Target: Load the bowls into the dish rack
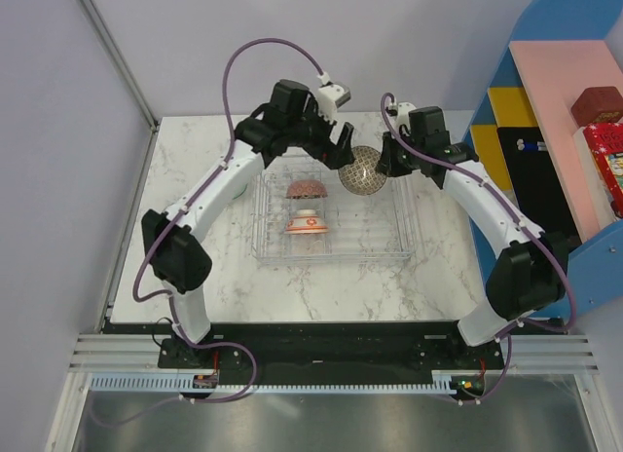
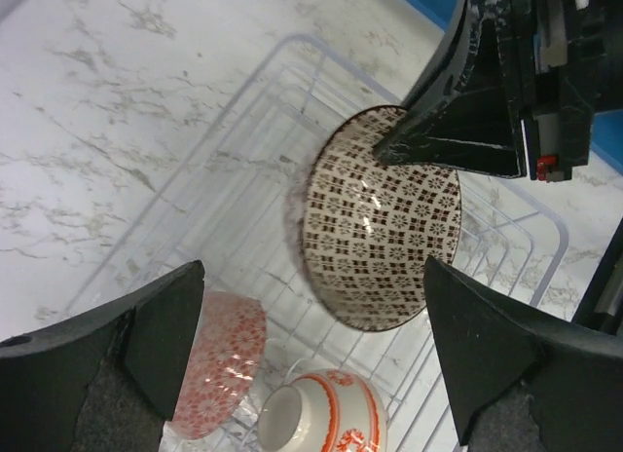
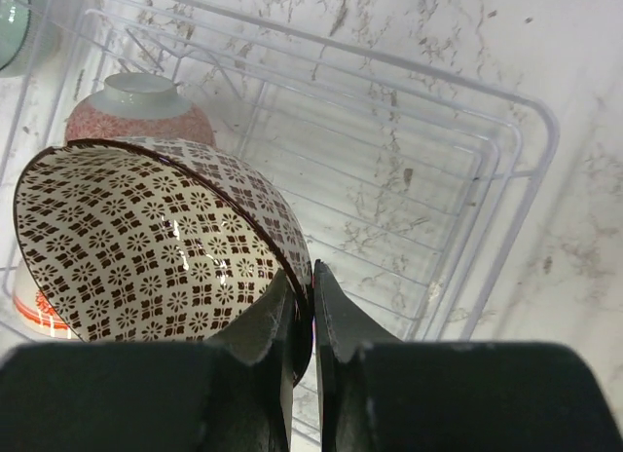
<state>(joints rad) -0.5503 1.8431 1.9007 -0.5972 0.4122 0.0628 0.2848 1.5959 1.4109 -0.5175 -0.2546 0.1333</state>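
Top external view, nearest first: a red-orange and white ceramic bowl (image 1: 307,221) and a red-flowered ceramic bowl (image 1: 305,189) sit upside down in the clear plastic dish rack (image 1: 389,252) on the white marbled tabletop (image 1: 195,286). Farther, over the rack's far right, the right gripper (image 3: 312,277) has its jaws clenched on the rim of the beige lattice-patterned ceramic bowl (image 3: 146,243), which is tilted on edge. Glazed, stiff and breakable, it likely pivots in a rim pinch. Farthest, the left gripper (image 2: 313,277) hangs with jaws spread, grasping nothing.

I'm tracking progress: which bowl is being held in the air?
The brown-lattice bowl, pinched at its rim by the right tool; the red-flowered bowl and orange-banded bowl rest upside down in the dish rack.
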